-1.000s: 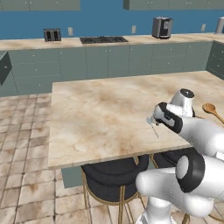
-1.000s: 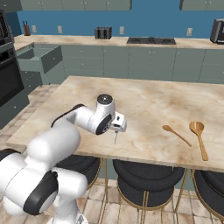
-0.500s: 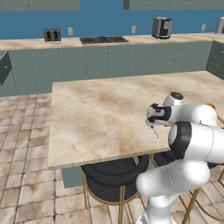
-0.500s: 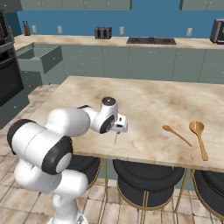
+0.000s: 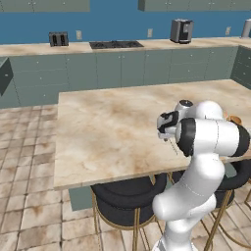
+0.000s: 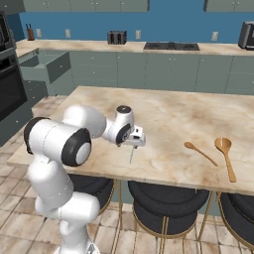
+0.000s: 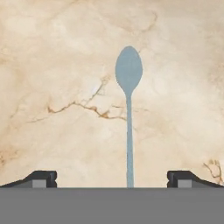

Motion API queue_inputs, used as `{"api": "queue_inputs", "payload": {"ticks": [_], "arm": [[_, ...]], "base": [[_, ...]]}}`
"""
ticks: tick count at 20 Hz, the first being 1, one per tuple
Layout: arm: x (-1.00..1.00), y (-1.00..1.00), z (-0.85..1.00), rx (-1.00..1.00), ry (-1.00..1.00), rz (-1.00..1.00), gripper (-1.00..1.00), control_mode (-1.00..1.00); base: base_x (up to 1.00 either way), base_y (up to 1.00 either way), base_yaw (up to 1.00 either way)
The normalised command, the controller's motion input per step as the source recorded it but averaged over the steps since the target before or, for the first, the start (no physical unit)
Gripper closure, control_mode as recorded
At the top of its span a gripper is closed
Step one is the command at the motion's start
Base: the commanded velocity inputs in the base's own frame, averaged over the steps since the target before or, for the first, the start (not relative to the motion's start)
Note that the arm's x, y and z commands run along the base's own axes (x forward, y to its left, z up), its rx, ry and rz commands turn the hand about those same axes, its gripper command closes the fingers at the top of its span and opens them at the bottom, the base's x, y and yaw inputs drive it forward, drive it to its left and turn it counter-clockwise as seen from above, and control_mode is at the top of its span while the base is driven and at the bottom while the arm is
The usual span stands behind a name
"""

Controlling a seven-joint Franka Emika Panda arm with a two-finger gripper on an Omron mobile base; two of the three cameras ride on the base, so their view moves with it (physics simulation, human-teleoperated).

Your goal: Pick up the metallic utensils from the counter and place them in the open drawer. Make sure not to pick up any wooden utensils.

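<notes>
Pincer [image 7: 112, 179] released, tips spread wide, poised just above the surface [image 7: 52, 65]. Between the tips, right of centre: silver-grey spoon [image 7: 128, 113], lying flat on the marbled stone, long axis running straight away from the pincer, handle end nearest, bowl farthest (so jaws set across the handle, judged ready for a straight drop). Well off to the pincer's right: two wooden spoons [image 6: 225, 156]. Far left, beyond the surface: open drawer [image 6: 42, 67] in grey-green cabinets

The thin grey spoon [image 7: 128, 96] lies flat on the stone counter [image 7: 57, 65], and two wooden spoons [image 6: 224, 155] lie well apart from it.
</notes>
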Motion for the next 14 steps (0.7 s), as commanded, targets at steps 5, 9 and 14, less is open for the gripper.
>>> {"api": "queue_inputs", "payload": {"ticks": [5, 9, 14], "arm": [[0.25, 0.00, -0.35, 0.00, 0.06, 0.00, -1.00, -1.00], [0.15, -0.06, -0.38, 0.00, 0.07, 0.00, -1.00, -1.00], [0.18, -0.16, -0.29, 0.00, 0.03, 0.00, -1.00, -1.00]], "base": [[0.00, 0.00, 0.00], [0.00, 0.00, 0.00], [0.00, 0.00, 0.00]]}}
